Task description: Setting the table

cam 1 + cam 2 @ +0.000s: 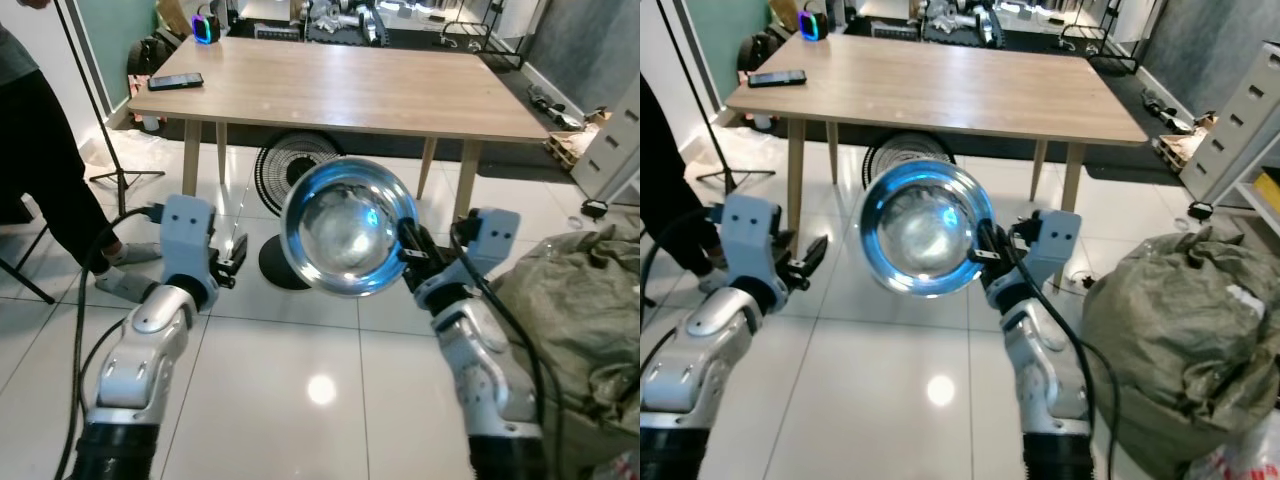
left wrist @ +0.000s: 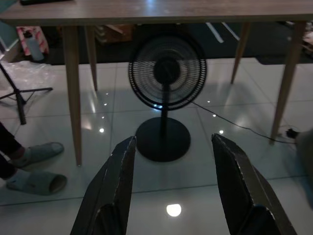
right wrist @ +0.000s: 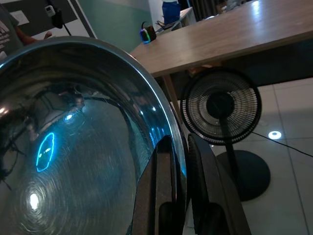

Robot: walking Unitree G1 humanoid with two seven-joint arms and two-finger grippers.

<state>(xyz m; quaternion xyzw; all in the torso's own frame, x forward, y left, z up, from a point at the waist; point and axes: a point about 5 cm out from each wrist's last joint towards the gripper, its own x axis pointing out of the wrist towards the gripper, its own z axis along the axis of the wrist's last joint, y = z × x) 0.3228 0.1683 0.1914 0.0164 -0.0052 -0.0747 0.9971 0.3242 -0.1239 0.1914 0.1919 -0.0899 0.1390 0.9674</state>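
Steel bowl (image 1: pixel 348 228) pinched by its rim between right gripper (image 3: pixel 178 147) fingers, held tilted, well short of wooden table (image 1: pixel 340 90) | left gripper (image 2: pixel 172 161) fingers spread, empty | risk: thin rim grip, slick metal, may swivel or slip onto tiles; fan (image 2: pixel 167 78) under table ahead

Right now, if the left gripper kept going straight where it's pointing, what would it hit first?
Probably the black standing fan under the wooden table. The open left gripper aims at it over bare tile; depth is unclear.
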